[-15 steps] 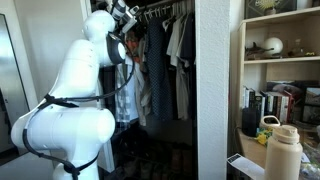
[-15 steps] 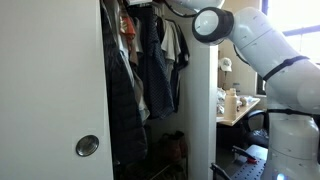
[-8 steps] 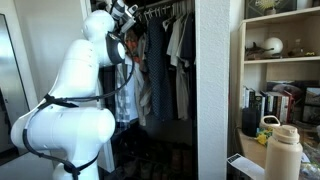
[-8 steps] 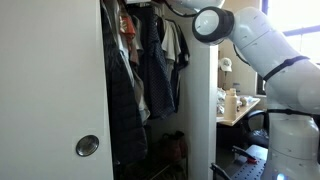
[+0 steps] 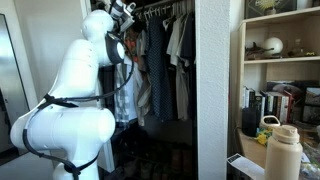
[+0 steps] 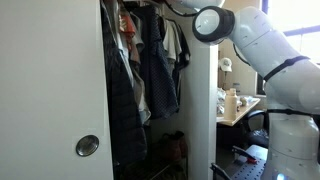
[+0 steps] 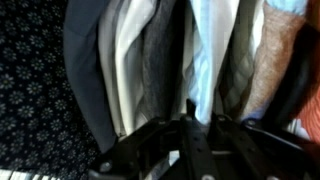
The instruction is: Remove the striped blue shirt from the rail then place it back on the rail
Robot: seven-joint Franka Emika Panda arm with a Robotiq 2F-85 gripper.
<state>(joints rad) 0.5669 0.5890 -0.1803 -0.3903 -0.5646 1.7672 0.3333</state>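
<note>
The wrist view looks down on a row of hanging clothes. The striped blue shirt [image 7: 203, 50] shows as a pale blue strip between grey and tan garments. My gripper [image 7: 200, 112] sits at the bottom of that view with its dark fingers close together on the lower edge of the blue strip. In an exterior view the gripper [image 5: 128, 12] is up at the closet rail [image 5: 165, 10], at the left end of the clothes. In an exterior view the arm [image 6: 210, 22] reaches into the closet top and the fingers are hidden.
Dark and grey garments [image 5: 180, 50] hang tight along the rail. A white partition [image 5: 215, 90] bounds the closet. A door with a round knob [image 6: 87, 146] stands in front. Shelves with books [image 5: 275, 100] and a cream bottle [image 5: 283, 150] stand beside it.
</note>
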